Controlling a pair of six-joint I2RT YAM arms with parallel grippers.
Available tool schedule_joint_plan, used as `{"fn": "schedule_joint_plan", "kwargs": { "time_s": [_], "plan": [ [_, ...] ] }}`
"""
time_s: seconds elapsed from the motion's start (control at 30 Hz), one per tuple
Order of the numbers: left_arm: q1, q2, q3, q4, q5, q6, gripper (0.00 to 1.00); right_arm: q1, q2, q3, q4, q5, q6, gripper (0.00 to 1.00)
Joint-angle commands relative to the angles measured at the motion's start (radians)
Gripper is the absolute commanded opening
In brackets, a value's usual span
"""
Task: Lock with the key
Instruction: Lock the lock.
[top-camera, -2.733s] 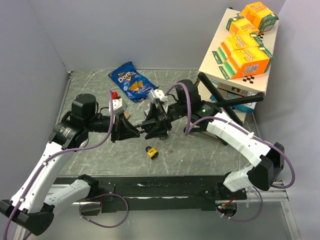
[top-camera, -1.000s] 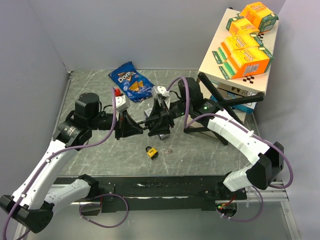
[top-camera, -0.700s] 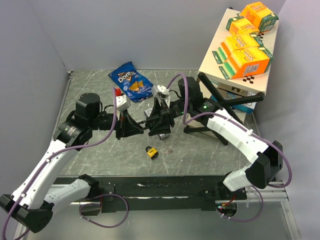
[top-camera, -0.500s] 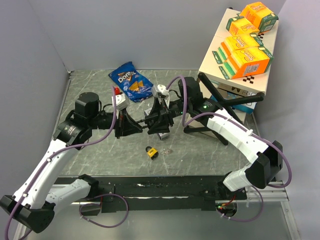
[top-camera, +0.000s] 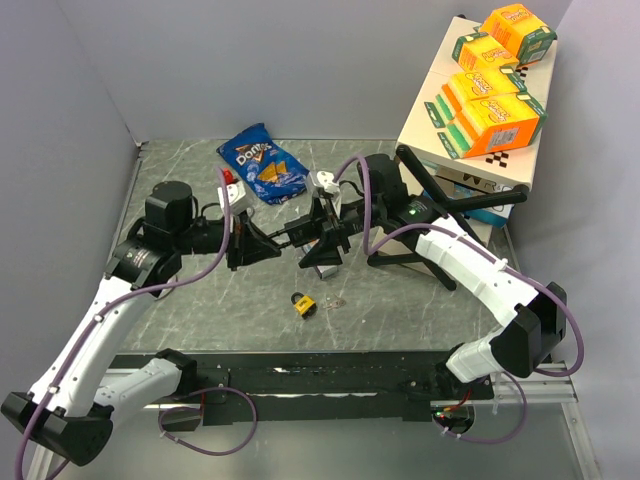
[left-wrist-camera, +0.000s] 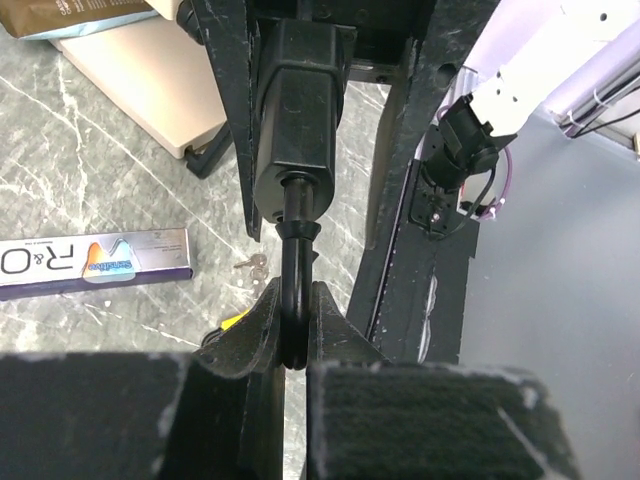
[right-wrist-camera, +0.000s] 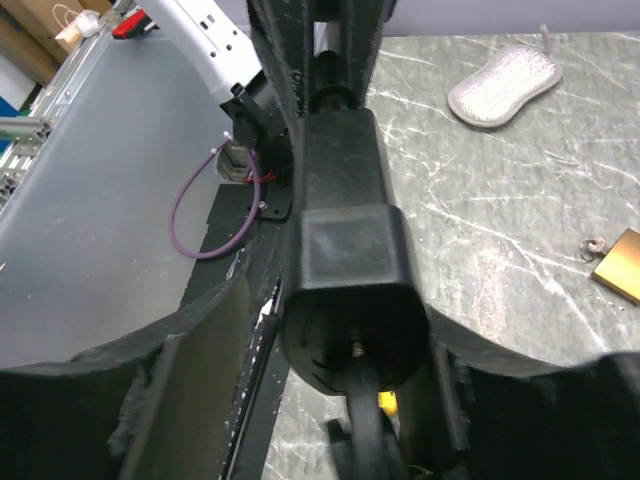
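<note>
A black padlock (top-camera: 308, 234) hangs in the air between my two grippers. My left gripper (top-camera: 270, 247) is shut on its shackle (left-wrist-camera: 292, 250), which sits pinched between the pads (left-wrist-camera: 255, 330). My right gripper (top-camera: 318, 232) stands open around the lock body (right-wrist-camera: 345, 240): one finger (right-wrist-camera: 200, 380) is clear of it and the other is close against it. A black key (right-wrist-camera: 368, 430) sticks out of the keyhole in the body's end. The body also shows in the left wrist view (left-wrist-camera: 300, 110).
On the table below lie a small yellow padlock (top-camera: 302, 304) with loose keys (top-camera: 332, 300), a purple R&O box (left-wrist-camera: 90, 265), a white sponge (right-wrist-camera: 505, 85) and a brass piece (right-wrist-camera: 620, 262). A Doritos bag (top-camera: 262, 162) lies at the back. Stacked orange boxes (top-camera: 495, 80) stand at the right.
Both grippers have shifted with the black padlock slightly toward the back. The lock stays between them.
</note>
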Motion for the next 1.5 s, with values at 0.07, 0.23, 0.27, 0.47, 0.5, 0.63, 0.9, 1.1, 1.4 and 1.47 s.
{"fn": "schedule_joint_plan", "kwargs": {
  "time_s": [0.07, 0.23, 0.27, 0.47, 0.5, 0.63, 0.9, 1.1, 1.4, 1.47],
  "plan": [
    [-0.018, 0.02, 0.053, 0.037, 0.091, 0.111, 0.01, 0.021, -0.01, 0.055, 0.026, -0.017, 0.001, 0.72],
    [-0.025, 0.029, 0.045, 0.04, 0.097, 0.114, 0.01, 0.026, 0.0, 0.068, 0.029, -0.012, -0.008, 0.71],
    [-0.025, 0.031, 0.05, 0.026, 0.105, 0.124, 0.01, 0.026, 0.0, 0.072, 0.025, -0.012, -0.013, 0.7],
    [-0.025, 0.038, 0.047, 0.032, 0.1, 0.128, 0.01, 0.037, -0.003, 0.065, 0.014, -0.011, -0.037, 0.51],
    [-0.025, 0.037, 0.045, 0.05, 0.1, 0.12, 0.01, 0.04, -0.005, 0.063, 0.012, -0.009, -0.045, 0.44],
    [-0.025, 0.043, 0.042, 0.108, 0.107, 0.053, 0.01, 0.057, -0.009, 0.057, -0.015, 0.003, -0.096, 0.35],
    [-0.033, 0.04, 0.025, 0.208, 0.081, 0.003, 0.01, 0.067, 0.007, 0.066, -0.015, -0.049, -0.064, 0.0],
    [-0.085, 0.058, 0.021, 0.27, 0.041, 0.005, 0.01, 0.072, 0.032, 0.074, 0.06, -0.109, 0.041, 0.0],
    [-0.104, 0.089, 0.015, 0.359, 0.004, -0.037, 0.01, 0.106, 0.043, 0.051, 0.141, -0.143, 0.113, 0.0],
    [-0.113, 0.106, 0.021, 0.382, 0.031, -0.058, 0.01, 0.116, 0.046, 0.038, 0.166, -0.124, 0.121, 0.0]
  ]
}}
